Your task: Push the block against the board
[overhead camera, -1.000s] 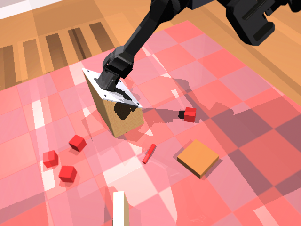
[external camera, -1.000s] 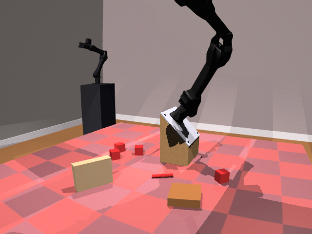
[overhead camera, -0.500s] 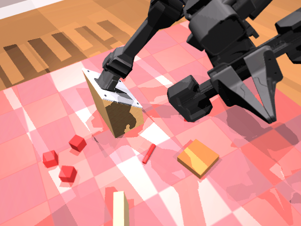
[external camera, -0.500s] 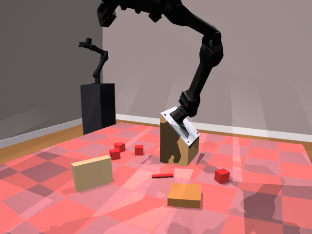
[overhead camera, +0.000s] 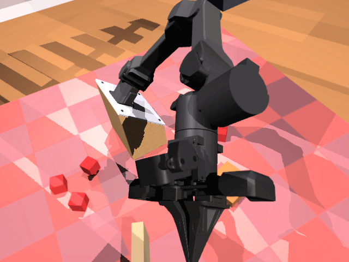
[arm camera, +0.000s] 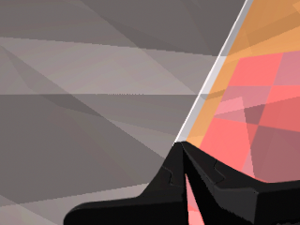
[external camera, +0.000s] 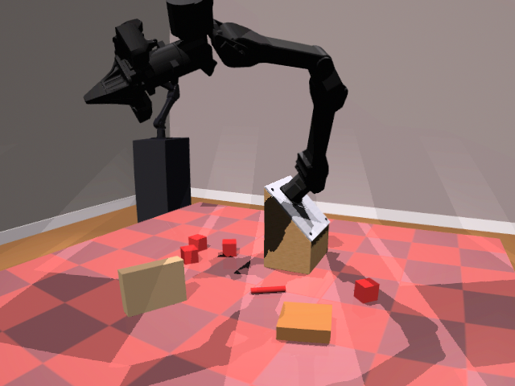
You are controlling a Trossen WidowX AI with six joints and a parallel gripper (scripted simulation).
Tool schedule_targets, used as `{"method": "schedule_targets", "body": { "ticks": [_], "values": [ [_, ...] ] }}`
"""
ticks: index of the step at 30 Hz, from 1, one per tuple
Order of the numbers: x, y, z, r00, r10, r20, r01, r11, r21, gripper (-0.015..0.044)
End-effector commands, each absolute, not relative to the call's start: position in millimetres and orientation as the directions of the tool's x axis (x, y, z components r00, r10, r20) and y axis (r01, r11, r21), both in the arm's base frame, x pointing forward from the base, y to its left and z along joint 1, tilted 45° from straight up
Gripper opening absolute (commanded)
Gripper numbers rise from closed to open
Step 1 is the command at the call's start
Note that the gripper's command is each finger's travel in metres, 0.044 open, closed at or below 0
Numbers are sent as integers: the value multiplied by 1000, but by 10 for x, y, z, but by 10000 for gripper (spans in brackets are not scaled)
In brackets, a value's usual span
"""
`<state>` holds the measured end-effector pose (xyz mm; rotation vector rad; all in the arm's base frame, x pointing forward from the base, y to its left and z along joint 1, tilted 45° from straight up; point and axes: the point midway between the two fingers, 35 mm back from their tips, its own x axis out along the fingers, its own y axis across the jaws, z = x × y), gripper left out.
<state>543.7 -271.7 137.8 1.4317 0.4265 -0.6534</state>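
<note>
The square block (overhead camera: 227, 167) (external camera: 306, 315) is orange and lies flat on the checkered surface; the arm hides much of it in the top view. The board (overhead camera: 137, 243) (external camera: 154, 287) is pale beige and stands upright on a long narrow side; the top view cuts off its lower part. A wide gap separates the block from the board. My gripper (overhead camera: 193, 260) (external camera: 85, 100) (arm camera: 181, 143) is shut and empty. It is high in the air, touching neither part, and points to the left in the exterior view. The wrist view shows neither block nor board.
Three red cubes (external camera: 197, 242) (external camera: 189, 254) (external camera: 228, 247) lie behind the board in the exterior view. Another red cube (external camera: 366, 290) lies right of the block. A red stick (external camera: 268, 289) lies between the block and the wooden arm base (overhead camera: 152, 135) (external camera: 290, 249). A dark pedestal (external camera: 151, 178) stands behind.
</note>
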Motion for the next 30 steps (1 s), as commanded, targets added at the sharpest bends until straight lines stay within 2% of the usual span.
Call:
{"method": "schedule_targets", "body": {
  "ticks": [1,15,30],
  "values": [
    [5353,-2654,945,693,-79,-716,715,-55,697,0],
    [4885,-2294,-248,440,210,-873,890,-230,393,0],
    [4211,-1775,-1116,171,530,-831,939,-343,-25,0]
  ]
}}
